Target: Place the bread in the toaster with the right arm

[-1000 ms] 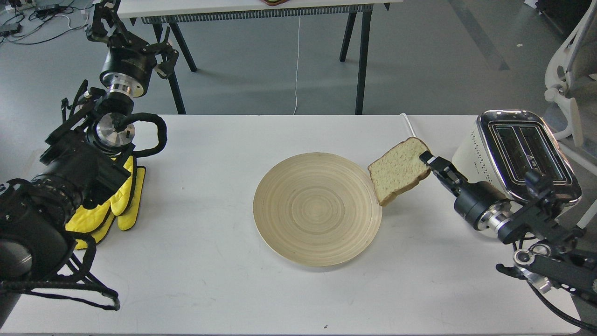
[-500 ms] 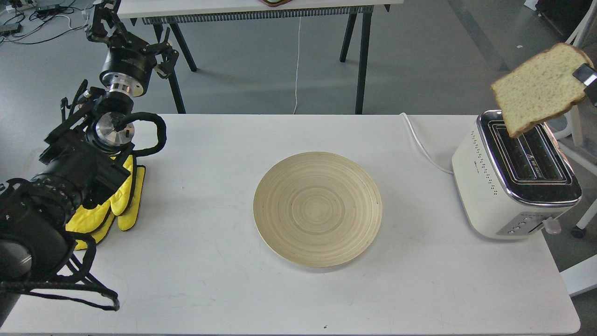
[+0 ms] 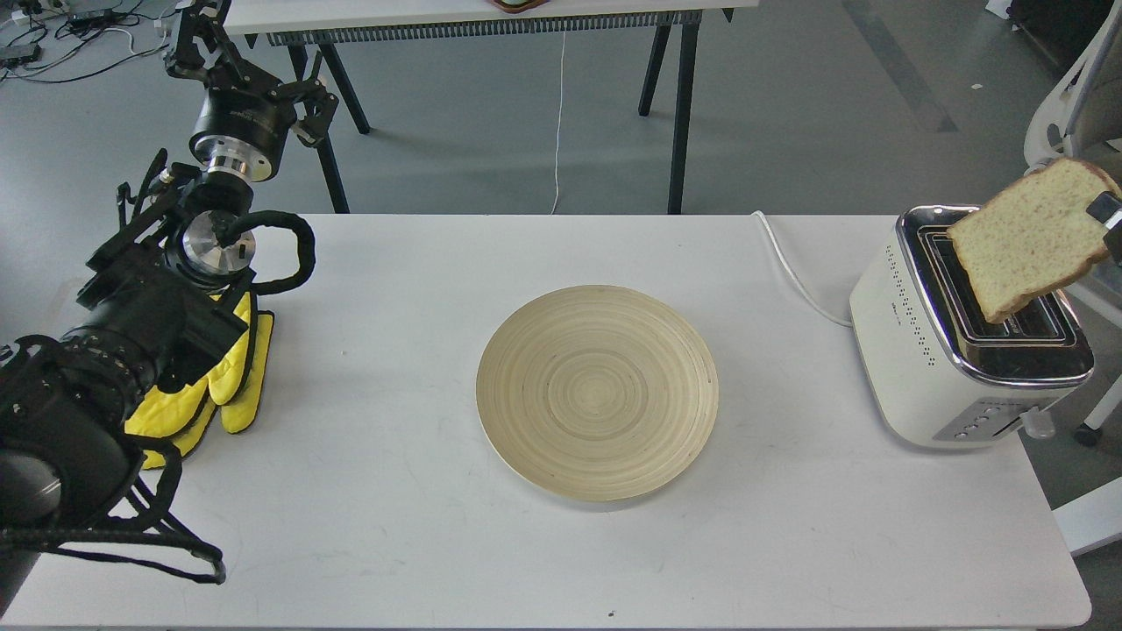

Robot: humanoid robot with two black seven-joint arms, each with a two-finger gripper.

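Note:
The bread (image 3: 1030, 238), a pale tan slice with a brown crust, hangs tilted over the toaster's slots, its lower corner down by the chrome top. My right gripper (image 3: 1106, 215) shows only as a fingertip at the right edge, shut on the bread's upper right corner; the rest of the right arm is out of view. The cream-white toaster (image 3: 942, 368) stands at the table's right end. My left gripper (image 3: 197, 39) is raised at the far left beyond the table's back edge, its fingers spread and empty.
A round wooden plate (image 3: 597, 392) lies empty at the middle of the white table (image 3: 394, 526). Yellow mitts (image 3: 230, 377) lie under my left arm. The toaster's white cord (image 3: 793, 272) runs to the back edge. A white chair (image 3: 1065, 114) stands behind the toaster.
The bread was lifted from beside the plate up and right to above the toaster, then lowered toward the slots. The right arm has swung out of view. The left arm has not moved.

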